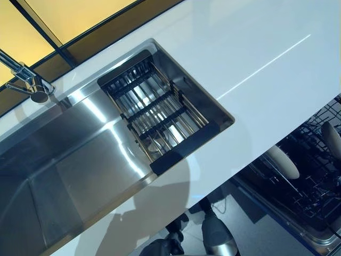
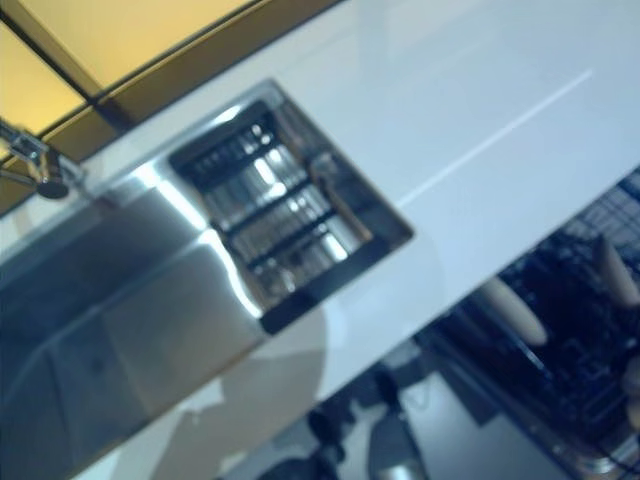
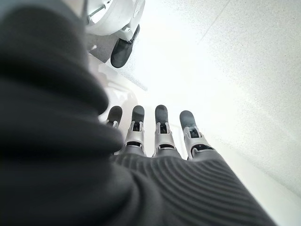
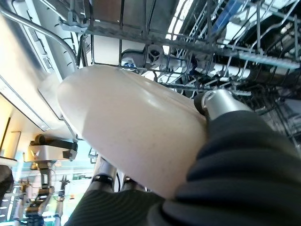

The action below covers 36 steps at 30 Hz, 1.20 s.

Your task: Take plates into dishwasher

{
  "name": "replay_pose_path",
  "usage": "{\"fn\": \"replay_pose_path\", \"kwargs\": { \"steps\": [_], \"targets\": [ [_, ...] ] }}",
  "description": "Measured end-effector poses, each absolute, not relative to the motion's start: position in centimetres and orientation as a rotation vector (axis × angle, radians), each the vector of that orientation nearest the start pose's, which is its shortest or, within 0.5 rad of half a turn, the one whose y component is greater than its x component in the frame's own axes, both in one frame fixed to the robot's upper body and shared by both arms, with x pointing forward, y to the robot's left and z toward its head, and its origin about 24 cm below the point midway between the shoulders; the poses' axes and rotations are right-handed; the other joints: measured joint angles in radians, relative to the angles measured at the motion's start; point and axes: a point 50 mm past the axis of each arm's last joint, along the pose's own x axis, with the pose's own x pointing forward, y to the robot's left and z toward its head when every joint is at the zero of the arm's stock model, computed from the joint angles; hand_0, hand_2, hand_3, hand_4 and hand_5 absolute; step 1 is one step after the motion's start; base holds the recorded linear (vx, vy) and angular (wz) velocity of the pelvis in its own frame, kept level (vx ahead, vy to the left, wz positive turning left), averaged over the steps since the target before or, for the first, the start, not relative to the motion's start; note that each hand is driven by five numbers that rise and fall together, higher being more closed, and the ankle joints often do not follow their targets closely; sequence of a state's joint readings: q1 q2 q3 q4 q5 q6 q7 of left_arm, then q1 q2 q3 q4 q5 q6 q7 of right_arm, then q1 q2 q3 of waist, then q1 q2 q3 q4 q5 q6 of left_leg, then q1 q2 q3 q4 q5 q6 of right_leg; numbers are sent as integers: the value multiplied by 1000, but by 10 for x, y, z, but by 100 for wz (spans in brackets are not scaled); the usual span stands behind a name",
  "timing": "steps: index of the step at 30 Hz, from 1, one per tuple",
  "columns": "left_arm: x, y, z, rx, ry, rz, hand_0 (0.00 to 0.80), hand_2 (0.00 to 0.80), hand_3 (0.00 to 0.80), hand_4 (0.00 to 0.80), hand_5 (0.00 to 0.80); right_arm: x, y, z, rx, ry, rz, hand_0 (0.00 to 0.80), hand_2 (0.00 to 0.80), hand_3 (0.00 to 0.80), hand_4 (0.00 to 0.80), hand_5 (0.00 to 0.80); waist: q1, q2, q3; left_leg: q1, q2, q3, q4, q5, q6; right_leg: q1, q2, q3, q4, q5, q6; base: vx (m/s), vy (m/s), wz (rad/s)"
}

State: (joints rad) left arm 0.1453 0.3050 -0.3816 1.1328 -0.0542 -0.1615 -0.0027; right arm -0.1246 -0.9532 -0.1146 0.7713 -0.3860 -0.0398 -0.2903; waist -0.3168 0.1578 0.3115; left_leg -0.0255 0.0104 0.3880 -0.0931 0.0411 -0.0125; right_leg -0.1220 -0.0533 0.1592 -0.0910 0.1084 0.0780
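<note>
While right hand (image 4: 211, 106) clamped cream plate (image 4: 131, 132): step was racking it in dishwasher rack (image 1: 314, 186) (right).
Next: find a free slot.
Left hand (image 3: 155, 136): fingers straight, idle.

White counter (image 1: 256, 48) bare, dishwasher rack (image 1: 314, 186) mostly empty

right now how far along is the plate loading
Partly done. One cream plate already stands in the dishwasher rack, with another further along. In hand: the right hand grips a cream plate at the rack wires, not yet slotted. The dish rack in the sink looks empty, so little seems left. The left hand hangs open, holding nothing.
</note>
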Motion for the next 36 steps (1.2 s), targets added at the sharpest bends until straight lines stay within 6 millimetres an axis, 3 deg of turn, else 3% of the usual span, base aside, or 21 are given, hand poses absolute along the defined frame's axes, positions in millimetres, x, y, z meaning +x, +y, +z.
{"fn": "replay_pose_path", "kwargs": {
  "steps": [16,20,24,36],
  "targets": [
    [54,237,-160,424,1170,-179,0,0,0,0,0,211,-436,73,-1312,515,-502,800,800,800,800,800,8,-44,-20,15,5,-4,0,1,2,16,6,-3,0,0,-1,7,-31,0],
    [54,239,-159,437,1171,-187,0,0,0,0,0,210,-432,66,-1299,548,-366,800,800,800,800,800,11,-53,-27,15,5,-5,0,2,3,16,6,-5,0,1,-2,-2,-41,0],
    [53,241,-159,434,1176,-184,0,0,0,0,0,208,-435,75,-1313,584,-281,800,800,800,800,800,16,-61,-33,15,8,-6,0,2,2,15,9,-5,0,1,-2,-6,-43,-1],
    [51,257,-155,472,1208,-166,0,0,0,0,0,190,-428,67,-1281,659,-93,800,800,800,800,800,30,-141,-73,14,16,-6,0,3,-2,14,17,-7,0,0,-3,6,-29,0]
  ]
}}
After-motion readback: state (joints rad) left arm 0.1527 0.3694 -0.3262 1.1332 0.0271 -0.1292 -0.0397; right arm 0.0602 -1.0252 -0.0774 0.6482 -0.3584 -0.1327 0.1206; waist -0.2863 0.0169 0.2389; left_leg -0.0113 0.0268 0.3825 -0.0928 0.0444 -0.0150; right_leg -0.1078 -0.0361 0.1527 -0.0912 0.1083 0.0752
